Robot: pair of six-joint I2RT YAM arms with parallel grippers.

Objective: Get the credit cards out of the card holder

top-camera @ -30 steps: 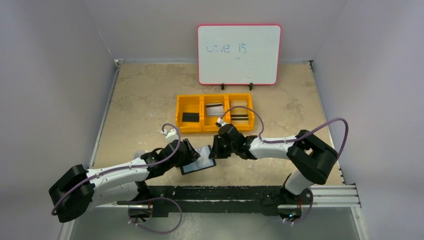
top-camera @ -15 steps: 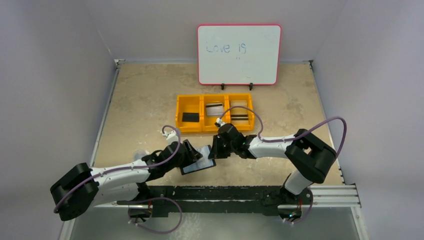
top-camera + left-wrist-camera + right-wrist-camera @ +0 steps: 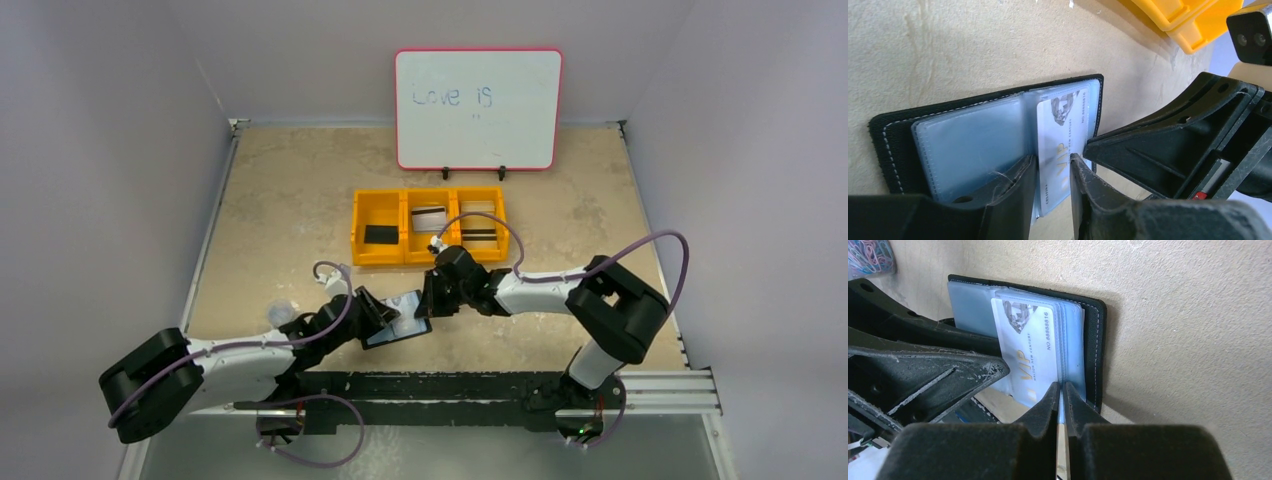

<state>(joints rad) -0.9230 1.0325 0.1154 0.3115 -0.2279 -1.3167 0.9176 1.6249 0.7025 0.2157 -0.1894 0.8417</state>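
**inspection note: card holder open on tabletop, both end effectors on it**

**top external view.** the card holder (image 3: 393, 337) lies open and flat on the tabletop (image 3: 290, 200), near the arm bases and in front of the yellow tray (image 3: 400, 258). the left end effector (image 3: 378, 308) meets it from the left and the right end effector (image 3: 430, 300) from the right. finger positions cannot be read from here. the tray's left compartment holds a small black rectangle (image 3: 380, 234). its middle (image 3: 428, 218) and right (image 3: 478, 227) compartments each hold a striped card. a whiteboard (image 3: 478, 108) stands behind the tray.

**left wrist view.** the card holder (image 3: 890, 135) shows its pale clear pockets. one white credit card (image 3: 1060, 125), printed "vip", sticks partly out of the stack of pockets. the left end effector (image 3: 1053, 159) has its fingers apart, one on each side of the card's near edge, with a clear gap between them. whether either finger touches the card cannot be told. the tip of the right end effector (image 3: 1093, 145) sits just beside the card's right edge.

**right wrist view.** the right end effector (image 3: 1061, 390) has its fingers drawn together, clamped on the thin edge of a clear pocket leaf of the card holder (image 3: 1096, 340), just right of the credit card (image 3: 1028, 350). the left end effector (image 3: 998, 371) lies against the card's left side. a bundle of coloured paper clips (image 3: 868, 255) rests on the tabletop beyond.
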